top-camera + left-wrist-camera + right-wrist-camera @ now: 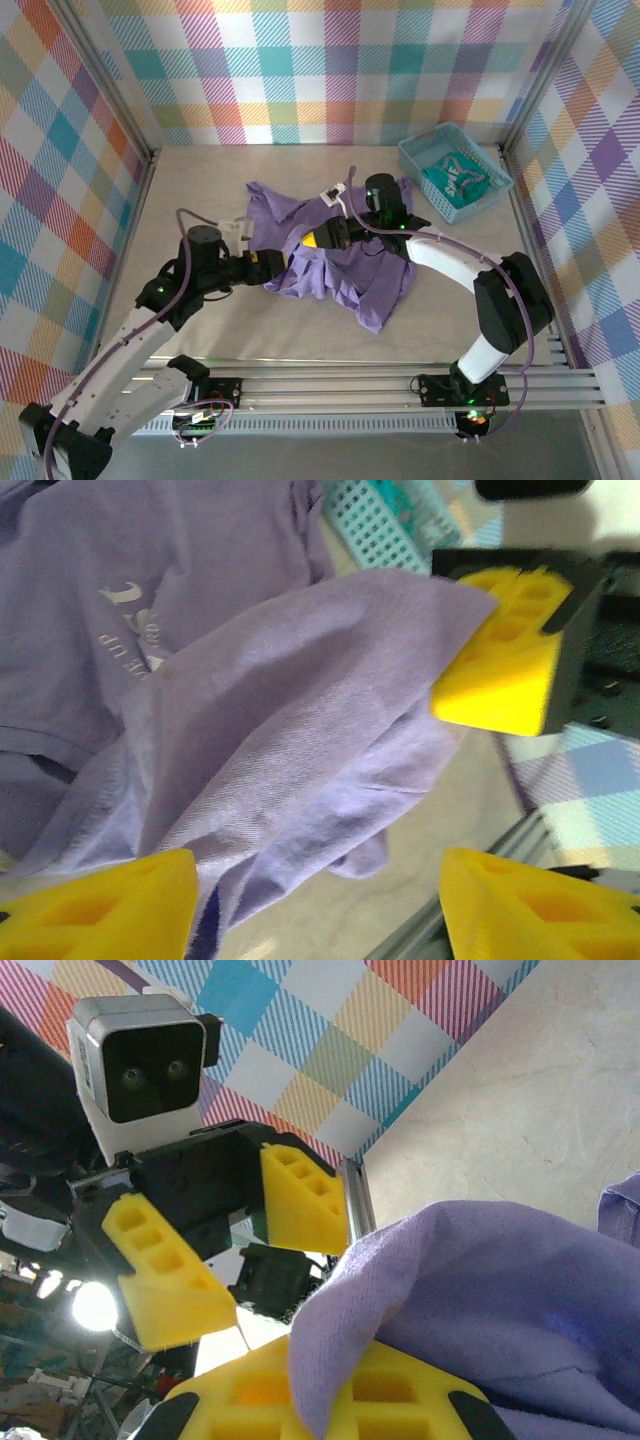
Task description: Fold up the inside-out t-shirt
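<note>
The inside-out t-shirt (345, 265) is a lavender-purple heap in the middle of the table, crumpled, with one part trailing toward the near edge. My right gripper (322, 238) hovers over its left part and is shut on a fold of the cloth; the fold drapes over my own yellow finger (250, 1400). From the left wrist, that gripper (497, 650) holds up a raised ridge of the t-shirt (260, 730). My left gripper (270, 266) sits just left of it, open, its fingers (100, 910) wide apart with loose cloth hanging between them, unpinched. It faces the right wrist camera as the left gripper (240, 1235).
A small teal basket (410, 165) stands at the back right with a teal garment with white markings (458, 180) inside. Plaid walls enclose the table on three sides. An aluminium rail (380, 385) runs along the near edge. Bare tabletop (200, 190) lies left of the shirt.
</note>
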`<control>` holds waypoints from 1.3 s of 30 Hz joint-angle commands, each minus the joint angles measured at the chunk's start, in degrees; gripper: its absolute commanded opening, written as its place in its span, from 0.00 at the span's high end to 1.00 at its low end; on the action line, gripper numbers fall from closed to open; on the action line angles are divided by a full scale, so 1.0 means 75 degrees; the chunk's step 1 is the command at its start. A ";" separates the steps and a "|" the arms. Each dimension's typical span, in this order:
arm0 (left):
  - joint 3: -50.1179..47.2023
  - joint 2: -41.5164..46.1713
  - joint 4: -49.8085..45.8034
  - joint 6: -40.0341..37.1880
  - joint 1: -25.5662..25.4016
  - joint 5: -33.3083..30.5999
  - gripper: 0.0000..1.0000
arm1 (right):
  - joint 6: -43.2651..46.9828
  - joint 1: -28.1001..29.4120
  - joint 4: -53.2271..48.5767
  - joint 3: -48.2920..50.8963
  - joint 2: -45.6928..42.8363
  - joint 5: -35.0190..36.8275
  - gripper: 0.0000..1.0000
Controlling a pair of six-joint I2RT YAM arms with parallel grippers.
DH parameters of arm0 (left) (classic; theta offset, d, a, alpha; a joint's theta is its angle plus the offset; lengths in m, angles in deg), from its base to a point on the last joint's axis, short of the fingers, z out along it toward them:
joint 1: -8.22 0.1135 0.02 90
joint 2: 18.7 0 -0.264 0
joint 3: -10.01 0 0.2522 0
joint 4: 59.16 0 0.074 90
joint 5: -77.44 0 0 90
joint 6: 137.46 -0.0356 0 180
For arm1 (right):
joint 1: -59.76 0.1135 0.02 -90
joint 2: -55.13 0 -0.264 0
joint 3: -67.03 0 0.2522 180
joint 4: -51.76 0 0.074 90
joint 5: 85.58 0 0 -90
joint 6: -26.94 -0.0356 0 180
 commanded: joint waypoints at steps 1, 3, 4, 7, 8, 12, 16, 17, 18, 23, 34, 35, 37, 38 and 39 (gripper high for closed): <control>0.0377 -0.0422 -0.0405 -0.0807 -0.0318 -0.1360 0.29 | 0.0361 0.0037 -0.0267 -0.0139 -0.0247 -0.0230 1.00; 0.0439 -0.0784 -0.0338 -0.0992 -0.0382 -0.1480 0.27 | 0.0489 0.0037 -0.0449 -0.0160 -0.0288 -0.0263 1.00; 0.0472 -0.0945 -0.0284 -0.1077 -0.0408 -0.1493 0.27 | 0.0632 0.0037 -0.0647 -0.0181 -0.0338 -0.0269 1.00; 0.0505 -0.1329 0.0041 -0.1231 -0.0423 -0.1418 0.31 | 0.1192 0.0028 -0.1306 -0.0254 -0.0506 -0.0252 1.00; 0.0520 -0.1447 0.0194 -0.1276 -0.0423 -0.1279 0.36 | 0.1417 0.0025 -0.1585 -0.0299 -0.0563 -0.0263 1.00; 0.0600 -0.1891 0.0668 -0.1338 -0.0423 -0.0390 0.60 | 0.2109 0.0019 -0.2366 -0.0451 -0.0731 -0.0322 1.00; 0.0683 -0.1897 0.0705 -0.1096 -0.0412 0.0652 0.93 | 0.3377 0.0013 -0.4181 -0.0920 -0.0817 0.0219 0.99; 0.0682 -0.1789 0.0680 -0.0984 -0.0400 0.1016 0.97 | 0.3735 0.0019 -0.4772 -0.1095 -0.0801 0.0726 0.98; 0.0650 -0.1654 0.0664 -0.0889 -0.0391 0.1353 1.00 | 0.3935 0.0010 -0.5199 -0.1237 -0.0773 0.1171 0.98; 0.0457 -0.0811 0.0616 -0.0302 -0.0311 0.2803 1.00 | 0.4265 0.0037 -0.6176 -0.1630 -0.0494 0.2830 0.96; 0.0237 -0.0166 0.1729 0.0639 0.0601 0.3749 1.00 | 0.4161 0.0183 -0.6070 -0.1321 -0.0960 0.4368 0.68; 0.0254 -0.0215 0.1735 0.0667 0.0641 0.3733 1.00 | 0.4214 0.0220 -0.5985 -0.1176 -0.1179 0.4602 0.65; 0.0235 -0.0272 0.1805 0.0707 0.0658 0.3715 1.00 | 0.4280 0.0325 -0.5715 -0.0840 -0.1650 0.5015 0.60; 0.0245 -0.0282 0.1811 0.0711 0.0655 0.3681 1.00 | 0.4338 0.0404 -0.5532 -0.0626 -0.1915 0.5211 0.58; 0.0256 -0.0287 0.1811 0.0690 0.0666 0.3672 1.00 | 0.4395 0.0486 -0.5389 -0.0459 -0.2130 0.5413 0.56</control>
